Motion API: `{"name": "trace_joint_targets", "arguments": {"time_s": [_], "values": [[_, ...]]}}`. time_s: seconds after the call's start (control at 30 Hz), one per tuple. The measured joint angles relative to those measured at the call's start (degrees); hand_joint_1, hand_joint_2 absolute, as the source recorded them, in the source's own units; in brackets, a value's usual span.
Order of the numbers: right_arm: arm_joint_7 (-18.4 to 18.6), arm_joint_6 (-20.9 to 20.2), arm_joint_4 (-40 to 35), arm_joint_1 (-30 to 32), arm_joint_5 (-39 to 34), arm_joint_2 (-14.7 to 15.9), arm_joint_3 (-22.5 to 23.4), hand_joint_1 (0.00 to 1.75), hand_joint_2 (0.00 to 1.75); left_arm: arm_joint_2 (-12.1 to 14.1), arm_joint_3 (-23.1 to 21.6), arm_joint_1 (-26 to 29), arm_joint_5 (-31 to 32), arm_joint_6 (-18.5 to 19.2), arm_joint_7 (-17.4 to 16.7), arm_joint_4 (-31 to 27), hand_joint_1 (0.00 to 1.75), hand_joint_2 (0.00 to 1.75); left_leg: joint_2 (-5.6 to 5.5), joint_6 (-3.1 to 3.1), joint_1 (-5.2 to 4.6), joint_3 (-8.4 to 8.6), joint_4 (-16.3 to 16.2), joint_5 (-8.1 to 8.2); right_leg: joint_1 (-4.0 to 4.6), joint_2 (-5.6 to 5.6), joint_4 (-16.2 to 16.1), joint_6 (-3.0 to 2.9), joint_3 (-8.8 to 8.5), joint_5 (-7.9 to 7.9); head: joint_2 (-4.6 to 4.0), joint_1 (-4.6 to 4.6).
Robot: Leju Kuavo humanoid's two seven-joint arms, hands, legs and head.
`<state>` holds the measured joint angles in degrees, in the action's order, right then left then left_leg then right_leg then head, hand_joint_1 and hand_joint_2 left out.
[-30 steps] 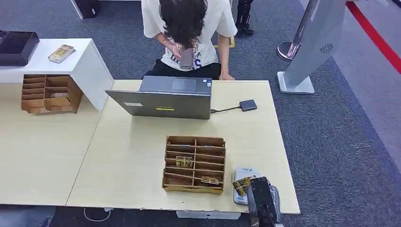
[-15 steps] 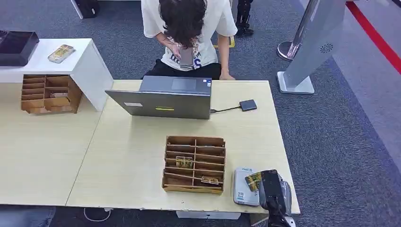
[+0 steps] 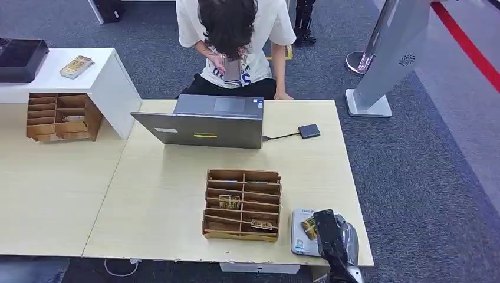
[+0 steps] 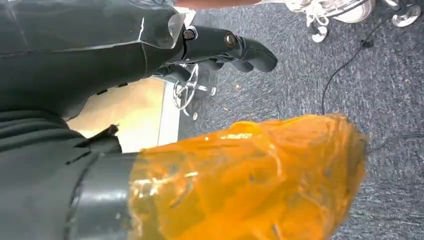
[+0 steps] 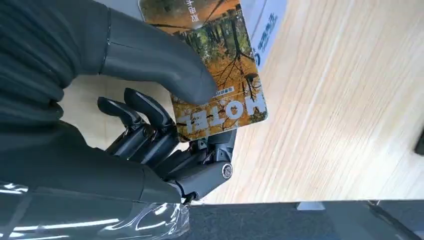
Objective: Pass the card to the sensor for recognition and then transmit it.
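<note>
We find the right hand at the bench's near right corner, holding the card over the white sensor, which lies flat on the bench just beside the cardboard sorter. In the right wrist view the thick thumb presses on the card's printed face and the darker fingers curl beneath it, so the right hand is clamped on the card. The card shows an autumn forest picture and the word HOTEL. Part of the sensor shows behind the card; we cannot tell whether card and sensor touch.

The left hand appears in its wrist view above grey carpet, dark fingers loosely curled with nothing visible in them; an orange blur covers much of that view, so we judge it open and empty.

Two cards rest in the sorter's compartments. Beyond the sorter stands an open laptop, with a small dark box cabled to it. A person sits beyond the laptop, holding a phone.
</note>
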<state>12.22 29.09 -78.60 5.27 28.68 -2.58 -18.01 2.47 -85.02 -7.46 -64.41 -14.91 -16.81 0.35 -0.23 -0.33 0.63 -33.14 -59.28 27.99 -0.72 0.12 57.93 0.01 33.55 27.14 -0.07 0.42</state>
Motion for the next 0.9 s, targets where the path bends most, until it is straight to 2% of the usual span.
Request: {"name": "trace_joint_targets", "arguments": {"time_s": [0.2,0.37,0.6,0.9], "values": [[1.12,-2.45,1.66,-1.06,5.33,-2.25,-1.09,1.75,1.75,-0.22,0.00,0.00,-0.41,0.00,-0.26,0.00,0.00,0.00,0.00,0.00,0.00,0.00,0.00,0.00,0.00,0.01,0.01,0.00,0.00,0.00,0.00,0.02],[2.21,-4.94,2.49,-2.28,8.65,-3.30,-3.82,1.75,1.75,-0.48,0.00,0.00,-0.72,0.00,-0.28,0.00,0.00,0.00,0.01,0.00,0.00,0.01,0.00,0.00,0.00,0.02,0.01,0.00,0.00,0.00,0.00,0.00],[3.67,-5.68,3.34,-3.31,11.36,-3.43,-5.33,1.75,1.75,-0.55,0.00,0.01,-0.98,0.00,-0.57,0.00,0.00,0.00,0.00,0.00,0.00,0.02,0.00,0.00,0.00,0.03,0.01,-0.01,-0.01,-0.01,0.00,0.00],[7.37,-5.97,3.47,-3.70,16.19,-3.43,-6.32,1.75,1.75,-0.57,-0.09,0.00,-0.98,0.00,-1.29,0.00,0.00,0.00,0.00,0.00,0.00,0.02,0.00,0.00,0.00,0.03,0.01,-0.01,-0.01,0.00,0.00,0.00]]}}
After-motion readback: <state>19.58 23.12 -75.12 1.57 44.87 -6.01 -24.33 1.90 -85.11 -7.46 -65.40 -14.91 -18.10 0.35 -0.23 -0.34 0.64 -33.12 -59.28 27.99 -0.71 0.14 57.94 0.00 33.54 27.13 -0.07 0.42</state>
